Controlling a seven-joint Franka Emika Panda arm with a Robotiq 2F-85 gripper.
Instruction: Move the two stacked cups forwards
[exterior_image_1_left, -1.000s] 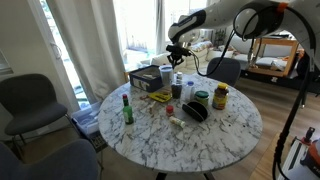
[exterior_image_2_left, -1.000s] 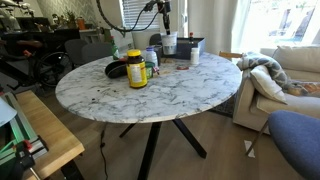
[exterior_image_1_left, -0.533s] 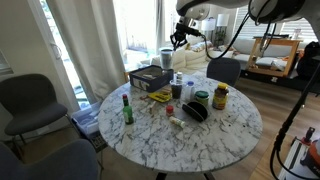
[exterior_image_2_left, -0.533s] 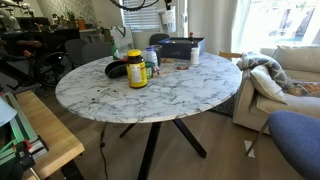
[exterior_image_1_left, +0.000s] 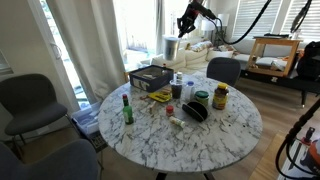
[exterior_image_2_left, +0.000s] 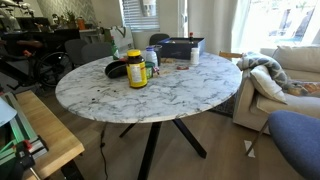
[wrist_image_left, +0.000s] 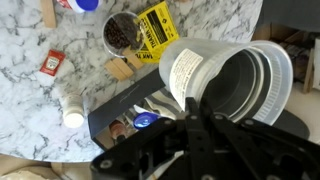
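Note:
The two stacked cups (exterior_image_1_left: 172, 48) are pale grey tumblers, hanging in the air high above the far side of the round marble table (exterior_image_1_left: 230, 135). My gripper (exterior_image_1_left: 184, 24) is above them and shut on their rim. In the wrist view the cups (wrist_image_left: 205, 62) lie tilted with the dark opening facing the camera and a printed label on the side. My gripper (wrist_image_left: 193, 108) pinches the near rim there. Only the lower part of the cups, and not the gripper, shows in the exterior view that looks low across the table.
On the table stand a black box (exterior_image_1_left: 152, 77), a green bottle (exterior_image_1_left: 127, 108), a yellow-lidded jar (exterior_image_1_left: 220, 96), a yellow packet (exterior_image_1_left: 160, 95) and a dark jar (exterior_image_1_left: 202, 99). The jar (exterior_image_2_left: 135, 68) and box (exterior_image_2_left: 180, 47) show again. Grey chairs (exterior_image_1_left: 30, 100) surround the table.
My gripper has risen with the cups, from just above the black box to well above the table. It has left the top of the low exterior view.

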